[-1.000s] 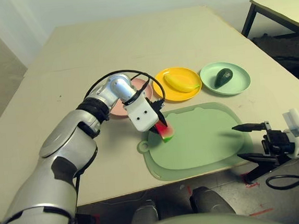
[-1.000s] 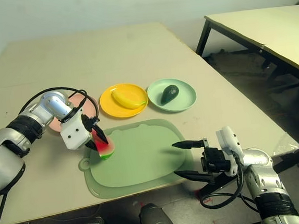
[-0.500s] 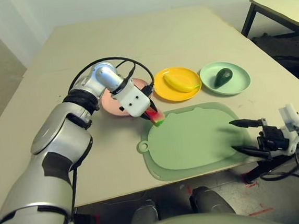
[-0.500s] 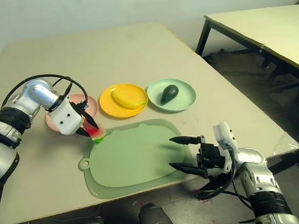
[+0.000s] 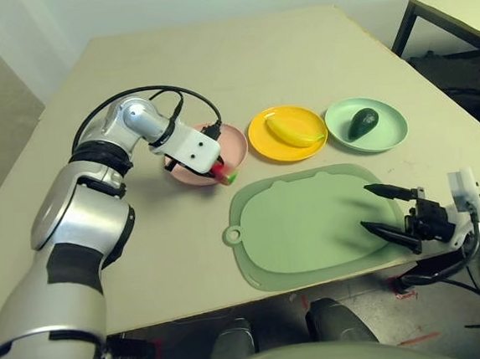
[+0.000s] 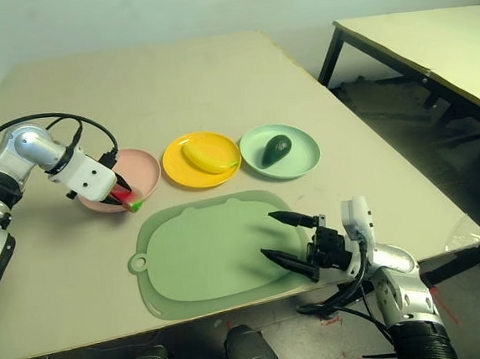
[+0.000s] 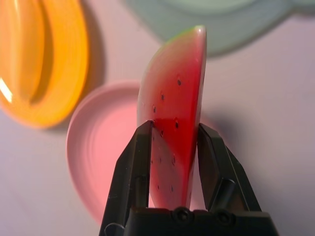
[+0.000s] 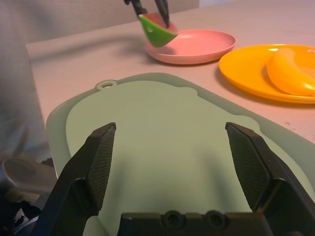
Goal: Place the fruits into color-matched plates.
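Head views, looking down at the table. Left gripper (image 5: 219,169), centre-left of the frame, is clamped on the watermelon wedge (image 5: 224,176) and holds it over the near rim of the pink plate (image 5: 235,143); the white gripper housing covers most of the wedge, leaving a red-and-green tip in sight, and it also hides part of the plate's left side. Whether the wedge touches the plate cannot be told from above.

Left wrist view. The two black fingers (image 7: 135,167) press on the flat red faces of the wedge, whose green rind shows only as a thin edge at its far tip. The pink plate lies blurred behind it.

Upper centre of the head views: the banana (image 5: 290,130) lies in the yellow plate (image 5: 261,138), and to its right the avocado (image 5: 362,122) lies in the mint green plate (image 5: 387,130). The three plates stand in a row just beyond the far edge of the green mat (image 5: 311,224), whose ring tab (image 5: 232,234) points left.

Right gripper (image 5: 384,210), lower right, hangs with its jaws spread wide and nothing between them, over the mat's right edge. Its arm is cut off by the frame's right border.
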